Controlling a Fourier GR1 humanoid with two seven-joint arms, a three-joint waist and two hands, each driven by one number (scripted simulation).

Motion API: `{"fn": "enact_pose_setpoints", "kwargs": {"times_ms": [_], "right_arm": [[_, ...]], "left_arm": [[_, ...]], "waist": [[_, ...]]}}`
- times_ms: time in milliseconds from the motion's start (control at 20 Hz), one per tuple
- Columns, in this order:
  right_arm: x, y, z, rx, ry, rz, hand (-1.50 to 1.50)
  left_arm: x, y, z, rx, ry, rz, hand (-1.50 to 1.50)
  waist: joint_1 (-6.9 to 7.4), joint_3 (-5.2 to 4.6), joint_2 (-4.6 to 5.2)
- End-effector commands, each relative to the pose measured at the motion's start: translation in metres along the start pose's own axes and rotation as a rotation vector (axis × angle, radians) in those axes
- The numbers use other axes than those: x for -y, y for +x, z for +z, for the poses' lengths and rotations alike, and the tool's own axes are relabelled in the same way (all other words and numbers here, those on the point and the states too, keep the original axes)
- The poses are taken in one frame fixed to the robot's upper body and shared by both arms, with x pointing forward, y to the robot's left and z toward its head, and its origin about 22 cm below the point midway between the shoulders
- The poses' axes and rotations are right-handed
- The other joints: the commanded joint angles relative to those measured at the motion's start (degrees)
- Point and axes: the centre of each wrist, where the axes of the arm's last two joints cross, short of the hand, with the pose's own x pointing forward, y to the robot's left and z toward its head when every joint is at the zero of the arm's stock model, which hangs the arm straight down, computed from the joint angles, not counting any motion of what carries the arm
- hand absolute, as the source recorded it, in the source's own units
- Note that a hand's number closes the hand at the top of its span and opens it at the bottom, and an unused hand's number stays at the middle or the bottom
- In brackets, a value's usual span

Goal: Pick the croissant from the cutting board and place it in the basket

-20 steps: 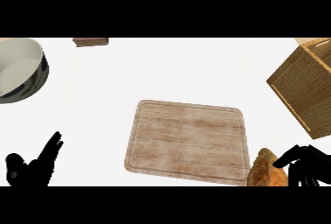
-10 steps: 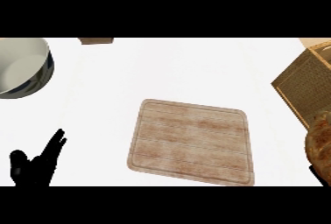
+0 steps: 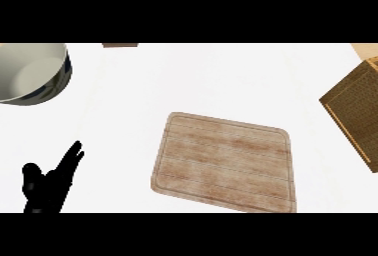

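Left robot hand (image 3: 48, 182) is idling, fingers released; basket (image 3: 358, 112) is sitting well to its right, past cutting board (image 3: 225, 162); croissant and right robot hand unseen.

We see a pale, grainy wooden cutting board (image 3: 225, 162), matt; a woven, rough-textured basket (image 3: 356, 110); a smooth, slightly glossy bowl (image 3: 29, 72); and a smooth white matt table (image 3: 207, 80).

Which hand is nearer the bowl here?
Left. The left hand rests open at the lower left, below the bowl and apart from it. The right hand is not in view, so its place cannot be told.
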Motion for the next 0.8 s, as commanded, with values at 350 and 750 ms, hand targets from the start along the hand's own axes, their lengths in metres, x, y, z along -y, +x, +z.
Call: {"fn": "enact_pose_setpoints", "kwargs": {"times_ms": [350, 750], "right_arm": [[0.03, -0.073, -0.046, -0.084, 0.026, -0.111, 1.5], [0.024, -0.13, -0.053, -0.124, 0.037, -0.232, 1.5]], "left_arm": [[0.003, -0.014, -0.019, -0.111, -0.042, -0.009, 0.0], [0.027, -0.028, -0.017, -0.12, -0.048, 0.011, 0.0]], "waist": [[2.06, -0.77, 0.86], [1.79, -0.74, 0.85]]}}
